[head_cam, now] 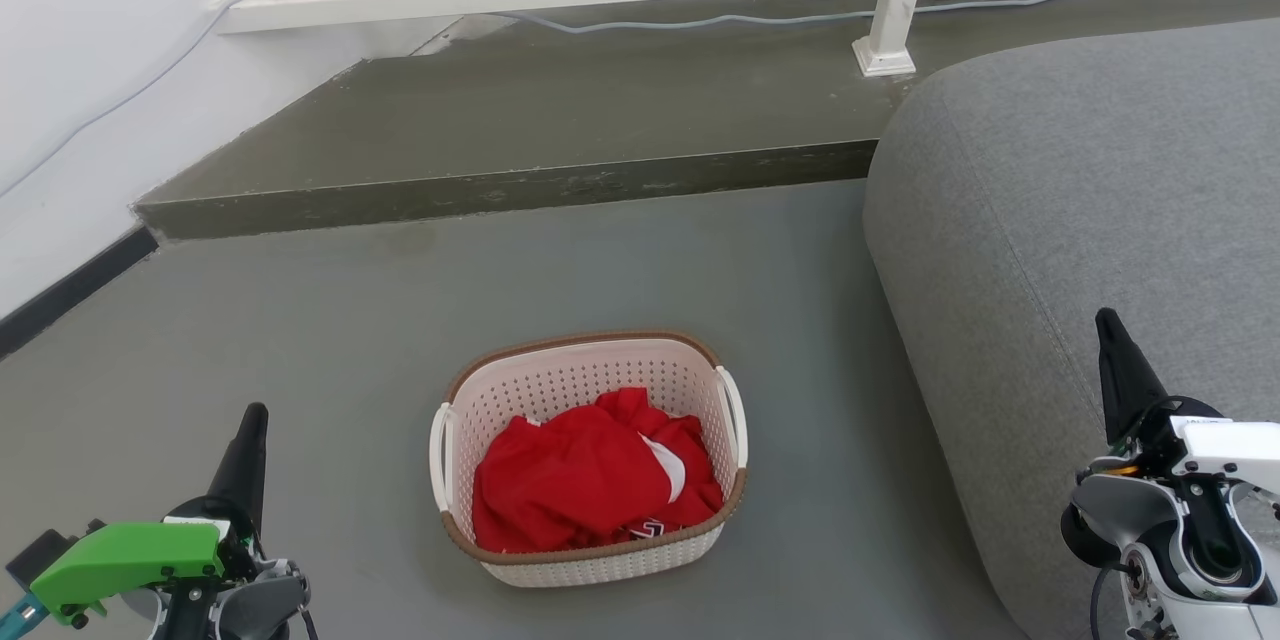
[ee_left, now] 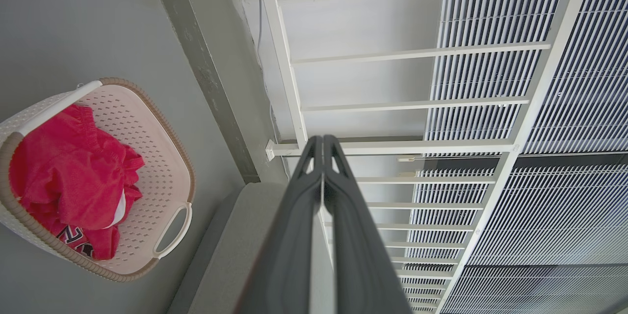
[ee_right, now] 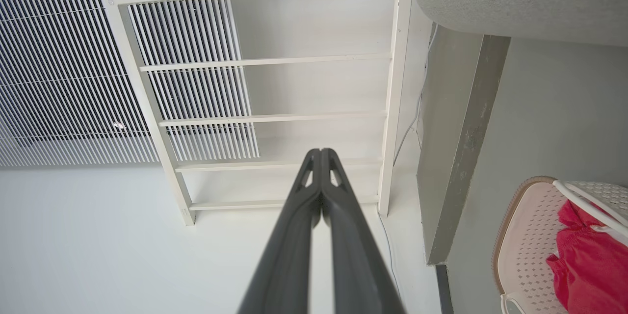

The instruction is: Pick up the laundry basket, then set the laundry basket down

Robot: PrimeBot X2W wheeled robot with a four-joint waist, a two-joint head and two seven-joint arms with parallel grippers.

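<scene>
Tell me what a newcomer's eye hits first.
The crumpled bright red garment, heaped in the cream perforated plastic laundry basket with a brown rim on the grey floor at centre. Next, the big grey upholstered cushion at right; the shut left gripper and right gripper sit low at either side.

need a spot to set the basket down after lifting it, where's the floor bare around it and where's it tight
Widest bare floor lies left of the laundry basket, out to the dark baseboard, and behind it up to the raised step. Tight on its right: a narrower strip before the grey upholstered seat.
</scene>
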